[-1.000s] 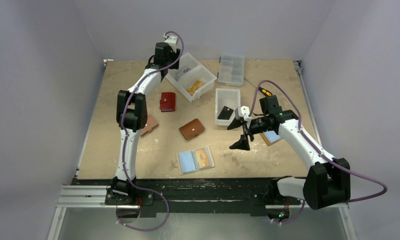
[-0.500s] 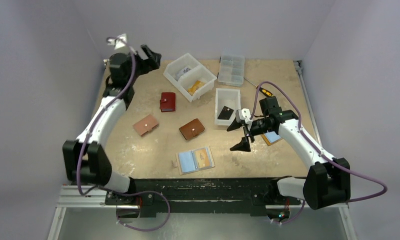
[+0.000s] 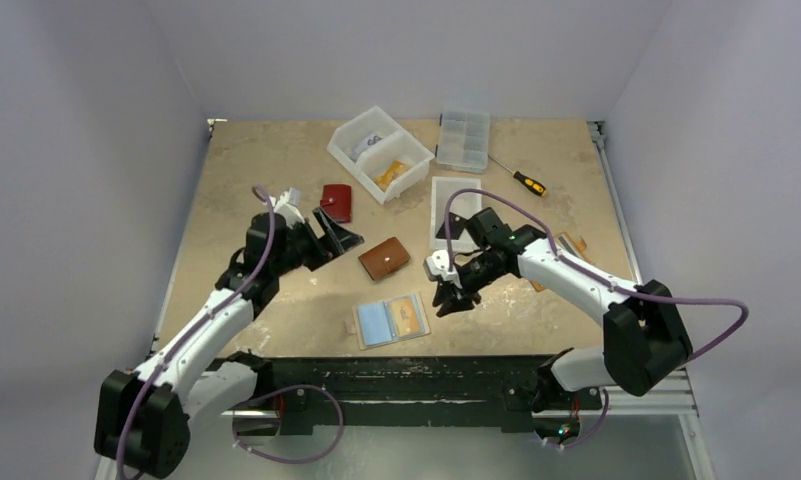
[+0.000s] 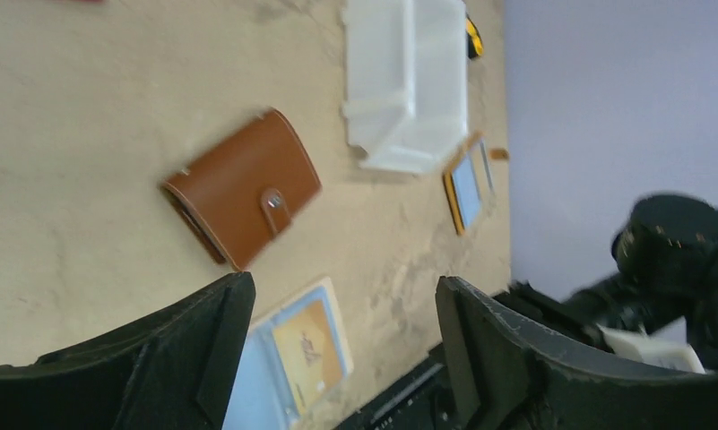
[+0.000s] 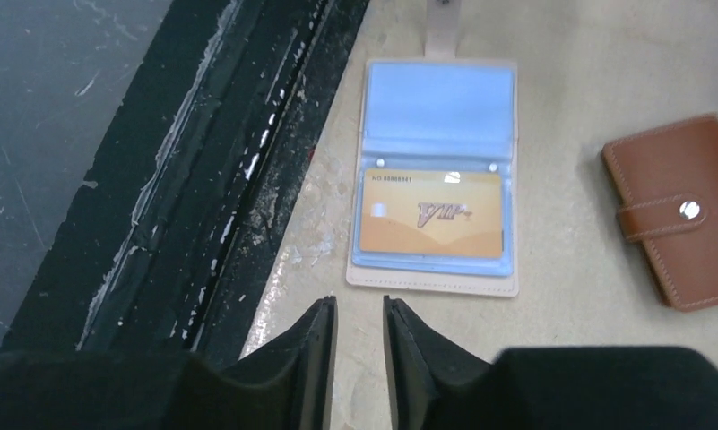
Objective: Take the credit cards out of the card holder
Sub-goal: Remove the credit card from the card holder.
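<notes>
The card holder (image 3: 390,320) lies open near the table's front edge. One of the credit cards, a gold one (image 3: 406,316), sits in its right pocket; the left pocket shows plain light blue. In the right wrist view the holder (image 5: 436,273) and the gold card (image 5: 431,213) lie just ahead of my right gripper (image 5: 359,309). Its jaws stand a narrow gap apart with nothing between them. From above, the right gripper (image 3: 454,298) hovers right of the holder. My left gripper (image 3: 341,232) hangs wide open and empty between the red wallet (image 3: 336,202) and the brown wallet (image 3: 384,258).
A white bin (image 3: 438,195) stands behind the right arm. A divided white bin (image 3: 381,152) and a clear organiser (image 3: 464,138) stand at the back. A screwdriver (image 3: 521,180) and an orange-edged open wallet lie to the right. The black front rail (image 5: 203,179) borders the holder.
My left arm swung from the back left corner down to the middle, beside the red and brown wallets. My right gripper moved left towards the open holder and its jaws narrowed.
</notes>
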Robot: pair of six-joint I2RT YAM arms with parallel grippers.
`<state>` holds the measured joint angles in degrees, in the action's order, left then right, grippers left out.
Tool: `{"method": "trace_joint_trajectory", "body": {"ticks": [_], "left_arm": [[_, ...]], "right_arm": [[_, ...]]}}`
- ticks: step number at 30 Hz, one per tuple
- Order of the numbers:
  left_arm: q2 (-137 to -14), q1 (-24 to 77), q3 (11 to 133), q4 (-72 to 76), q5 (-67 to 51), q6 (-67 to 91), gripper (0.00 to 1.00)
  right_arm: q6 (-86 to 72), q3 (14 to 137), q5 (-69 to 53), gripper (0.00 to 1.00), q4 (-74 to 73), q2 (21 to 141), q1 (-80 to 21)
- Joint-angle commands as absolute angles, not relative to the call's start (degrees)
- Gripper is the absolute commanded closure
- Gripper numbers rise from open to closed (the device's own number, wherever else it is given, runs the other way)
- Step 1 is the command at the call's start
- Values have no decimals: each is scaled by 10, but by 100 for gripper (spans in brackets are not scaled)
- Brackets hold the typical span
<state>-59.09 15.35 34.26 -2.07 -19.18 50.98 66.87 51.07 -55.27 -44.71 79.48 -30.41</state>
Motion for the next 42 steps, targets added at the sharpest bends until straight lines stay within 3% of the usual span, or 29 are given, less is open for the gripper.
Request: {"method": "trace_joint_trajectory", "body": {"ticks": [1, 4, 7, 11, 15, 30, 42], "left_arm": [[-509, 223, 278, -9, -174, 611, 24], [-477, 268, 217, 52, -142, 664, 30], [-476, 300, 185, 92, -124, 699, 37], [-493, 329, 162, 122, -107, 721, 50], [-525, 361, 147, 170, -94, 741, 56], [-629, 427, 133, 202, -62, 762, 56], [-678, 449, 135, 246, -71, 767, 56]], "right_arm": [[575, 529, -480, 76, -364, 817, -340], [524, 526, -454, 91, -319, 830, -366], [477, 509, -443, 100, -277, 834, -386], [443, 479, -433, 100, -227, 831, -400], [438, 477, -398, 100, -207, 831, -421], [467, 481, -268, 100, -189, 871, -493], [463, 490, -248, 100, -193, 890, -508]]}}
